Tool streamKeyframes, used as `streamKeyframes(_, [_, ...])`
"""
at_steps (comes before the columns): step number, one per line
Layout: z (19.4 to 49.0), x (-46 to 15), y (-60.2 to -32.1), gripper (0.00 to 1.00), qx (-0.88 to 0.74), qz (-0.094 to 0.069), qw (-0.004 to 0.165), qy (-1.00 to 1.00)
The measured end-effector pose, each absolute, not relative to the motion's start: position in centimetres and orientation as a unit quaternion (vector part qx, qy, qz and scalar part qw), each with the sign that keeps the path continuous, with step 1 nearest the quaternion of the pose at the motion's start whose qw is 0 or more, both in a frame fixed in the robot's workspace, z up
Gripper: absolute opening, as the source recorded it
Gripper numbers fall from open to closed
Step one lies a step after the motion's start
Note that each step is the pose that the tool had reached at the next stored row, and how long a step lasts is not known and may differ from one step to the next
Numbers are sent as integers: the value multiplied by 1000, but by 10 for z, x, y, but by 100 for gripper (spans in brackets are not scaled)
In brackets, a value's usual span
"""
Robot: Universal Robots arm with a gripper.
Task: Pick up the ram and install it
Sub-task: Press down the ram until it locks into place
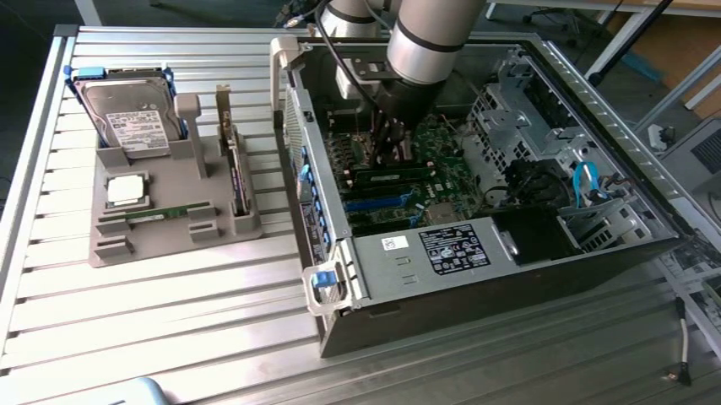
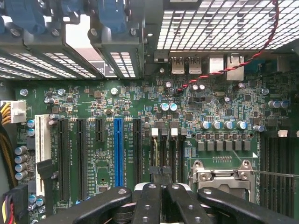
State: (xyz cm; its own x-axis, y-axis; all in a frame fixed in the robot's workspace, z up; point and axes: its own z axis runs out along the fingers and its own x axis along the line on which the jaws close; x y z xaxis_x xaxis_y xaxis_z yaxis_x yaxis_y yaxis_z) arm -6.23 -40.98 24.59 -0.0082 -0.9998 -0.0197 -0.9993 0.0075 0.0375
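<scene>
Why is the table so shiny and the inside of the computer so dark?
In the exterior view, light glares off the ribbed metal table, while the computer case walls shade its inside. In the wrist view, the green board looks evenly lit, and the mesh panel glows bright.

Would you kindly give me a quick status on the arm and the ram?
End effector shut, inside the case over the motherboard. One ram lies in the holder. Nothing seen blocking.

Daylight glared off the ribbed silver metal table (image 1: pixel 169 304); the open black computer case (image 1: pixel 474 278) around the claw lay shadowed, edges soft.
</scene>
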Motion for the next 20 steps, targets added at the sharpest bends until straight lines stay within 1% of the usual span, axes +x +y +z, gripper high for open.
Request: streamKeyframes(20, [240,-62,-410,10,704,-20,6,-710])
